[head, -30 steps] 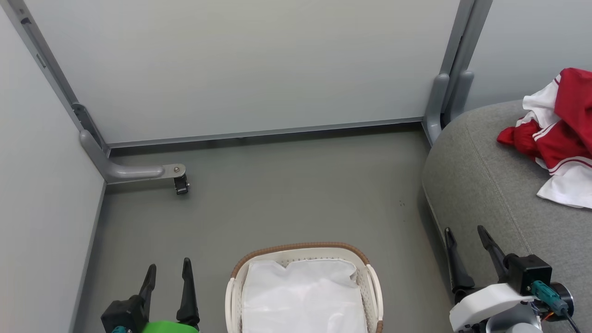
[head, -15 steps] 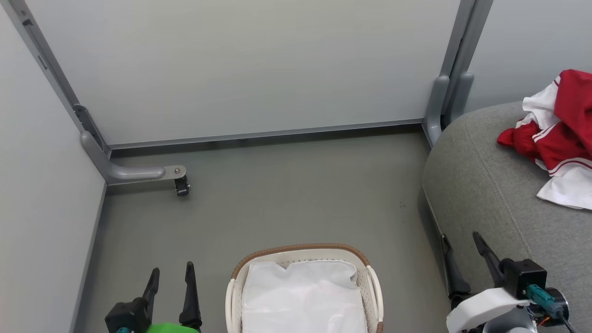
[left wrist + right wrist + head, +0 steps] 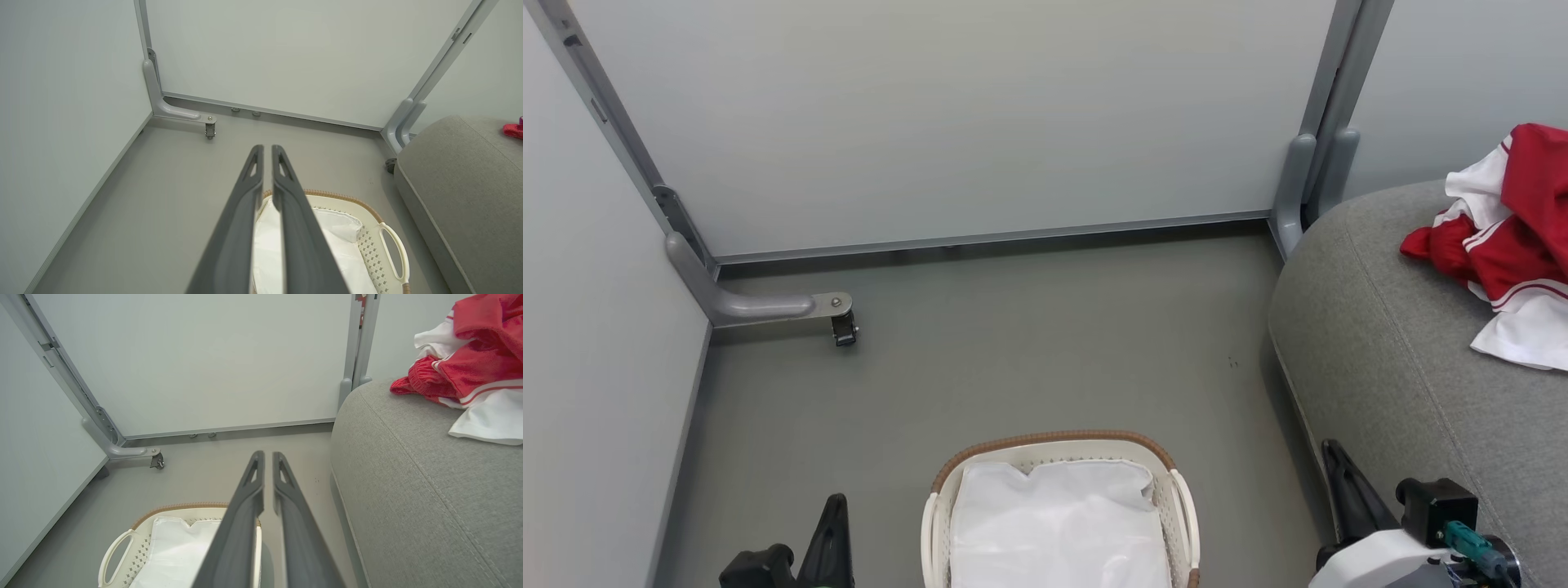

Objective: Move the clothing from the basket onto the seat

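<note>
The red and white clothing (image 3: 1507, 245) lies bunched on the grey seat (image 3: 1388, 351) at the right; the right wrist view shows the clothing (image 3: 466, 371) on the seat (image 3: 408, 490) too. The cream basket (image 3: 1058, 445) with its brown rim stands on the floor at the bottom centre, holding just its white liner (image 3: 1058, 523). My left gripper (image 3: 832, 523) sits low, left of the basket, fingers shut and empty (image 3: 267, 152). My right gripper (image 3: 1339, 469) is low beside the seat's front, fingers shut on nothing (image 3: 267, 457).
Pale partition panels close off the back and left. A grey bracket foot with a small caster (image 3: 843, 327) juts onto the floor at the back left. A grey post (image 3: 1307, 175) stands by the seat's far corner. Grey floor lies between basket and panels.
Both grippers have closed from open to shut and sunk lower toward the bottom edge of the head view. Clothing, basket and seat have stayed put.
</note>
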### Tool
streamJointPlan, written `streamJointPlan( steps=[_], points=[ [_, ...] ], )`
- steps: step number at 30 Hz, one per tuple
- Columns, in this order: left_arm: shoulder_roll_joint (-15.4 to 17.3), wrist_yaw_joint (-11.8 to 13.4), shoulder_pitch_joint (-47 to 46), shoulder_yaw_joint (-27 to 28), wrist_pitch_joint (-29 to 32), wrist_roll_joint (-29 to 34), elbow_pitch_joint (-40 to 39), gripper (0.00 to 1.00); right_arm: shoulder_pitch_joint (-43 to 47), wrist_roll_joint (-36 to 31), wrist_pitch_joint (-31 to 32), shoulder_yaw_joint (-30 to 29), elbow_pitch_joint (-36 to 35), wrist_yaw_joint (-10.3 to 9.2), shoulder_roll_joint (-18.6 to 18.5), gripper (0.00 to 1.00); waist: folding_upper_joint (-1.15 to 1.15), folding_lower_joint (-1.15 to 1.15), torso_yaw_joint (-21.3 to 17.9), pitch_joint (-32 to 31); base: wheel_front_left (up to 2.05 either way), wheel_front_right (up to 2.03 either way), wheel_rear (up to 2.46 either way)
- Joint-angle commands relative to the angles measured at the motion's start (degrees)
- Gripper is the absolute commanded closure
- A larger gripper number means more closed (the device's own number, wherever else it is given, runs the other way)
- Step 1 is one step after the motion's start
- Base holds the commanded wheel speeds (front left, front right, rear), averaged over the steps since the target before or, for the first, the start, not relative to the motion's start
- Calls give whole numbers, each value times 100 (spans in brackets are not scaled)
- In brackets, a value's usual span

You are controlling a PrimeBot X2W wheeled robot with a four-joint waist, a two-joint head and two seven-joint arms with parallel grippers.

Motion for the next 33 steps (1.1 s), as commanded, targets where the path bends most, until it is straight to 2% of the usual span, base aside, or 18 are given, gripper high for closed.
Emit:
streamJointPlan(
  steps=[1,20,33],
  points=[
    [-1,-8,-15,23,29,-80,3,100,-14,91,32,-15,9,0,-1,100,0,0,-1,2,0,0,0],
    [-20,-168,-271,413,541,-1800,-174,100,-173,2042,548,-204,-138,-1,-15,100,0,0,-23,47,0,0,0],
    [-31,-259,-413,630,825,-2768,-271,100,-263,3136,840,-312,-217,-2,-24,100,0,0,-38,78,0,0,0]
  ],
)
